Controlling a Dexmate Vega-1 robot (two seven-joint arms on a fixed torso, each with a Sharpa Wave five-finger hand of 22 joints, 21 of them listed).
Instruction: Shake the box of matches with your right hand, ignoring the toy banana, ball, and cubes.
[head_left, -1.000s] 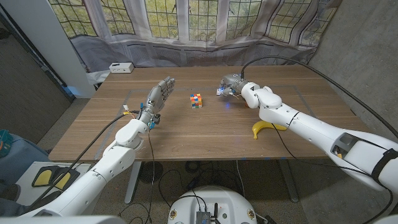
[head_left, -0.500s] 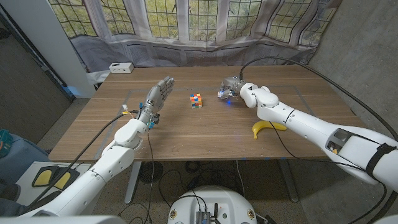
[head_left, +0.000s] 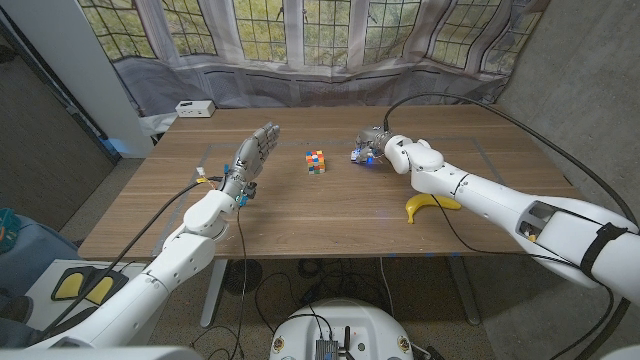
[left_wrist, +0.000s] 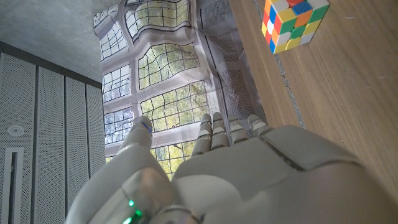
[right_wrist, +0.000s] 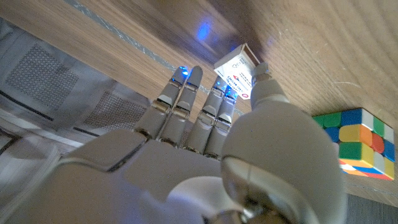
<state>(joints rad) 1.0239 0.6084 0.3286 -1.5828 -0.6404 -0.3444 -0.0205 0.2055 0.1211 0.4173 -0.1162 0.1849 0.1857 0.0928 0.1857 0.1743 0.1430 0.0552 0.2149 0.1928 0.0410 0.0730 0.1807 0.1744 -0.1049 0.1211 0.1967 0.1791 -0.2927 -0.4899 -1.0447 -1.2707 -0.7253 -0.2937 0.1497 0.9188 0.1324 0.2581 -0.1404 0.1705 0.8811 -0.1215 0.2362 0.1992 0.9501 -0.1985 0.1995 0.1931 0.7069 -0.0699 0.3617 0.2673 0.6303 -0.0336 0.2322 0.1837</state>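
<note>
The matchbox is a small white box with red and blue print, and my right hand pinches it between thumb and fingertips just above the wood. From the head camera that right hand is at the table's far middle, with the matchbox poking out on the side toward the cube. My left hand stands on its edge at the left with fingers straight and apart, holding nothing. The palm of the left hand also fills the near part of the left wrist view.
A multicoloured cube sits between the two hands, close to the matchbox. A yellow toy banana lies near the front right beside my right forearm. A white box rests at the table's far left corner.
My right hand has dipped slightly toward the table and the cube with the matchbox, its forearm swinging left. The left hand, cube and banana have not moved.
</note>
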